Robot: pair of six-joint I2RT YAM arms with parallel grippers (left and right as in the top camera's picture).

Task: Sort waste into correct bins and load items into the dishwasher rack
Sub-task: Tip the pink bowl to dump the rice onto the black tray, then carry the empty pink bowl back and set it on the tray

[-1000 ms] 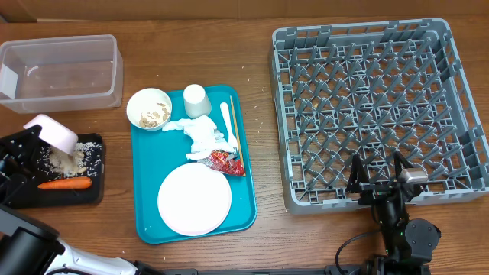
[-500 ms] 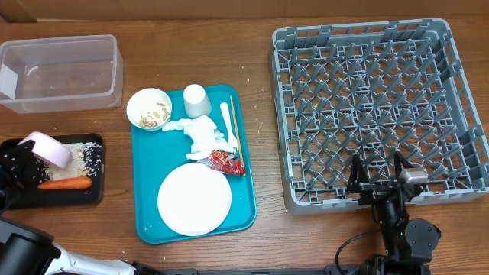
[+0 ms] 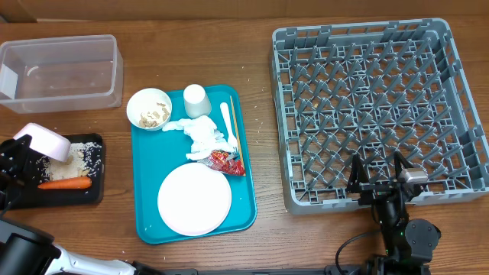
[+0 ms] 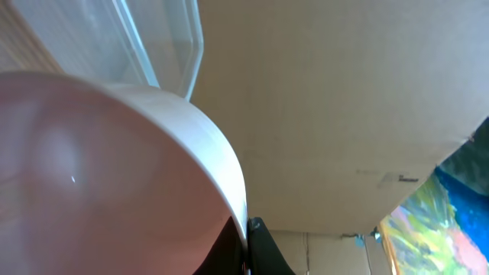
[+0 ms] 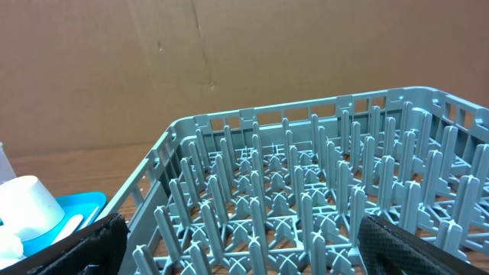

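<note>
My left gripper (image 3: 24, 147) is shut on the rim of a pale pink bowl (image 3: 47, 141), holding it tilted over the left end of the black tray (image 3: 96, 191). That bowl (image 4: 114, 176) fills the left wrist view, its rim pinched at the left gripper (image 4: 248, 238). Beige scraps (image 3: 81, 155) and an orange carrot (image 3: 65, 183) lie in the black tray. The clear tub (image 3: 61, 72) stands behind it. My right gripper (image 3: 378, 180) stands open at the front edge of the grey rack (image 3: 378, 107), nothing between its fingers (image 5: 84, 248).
A teal tray (image 3: 145, 225) holds a white bowl with scraps (image 3: 149, 108), a cup (image 3: 196, 100), crumpled tissue (image 3: 205, 136), a red wrapper (image 3: 224, 160), a fork (image 3: 225, 118), a chopstick (image 3: 234, 130) and a plate (image 3: 194, 198).
The left gripper has carried the pink bowl leftward and a little down, off the scrap pile, which now shows in the black tray. The right arm has not moved.
</note>
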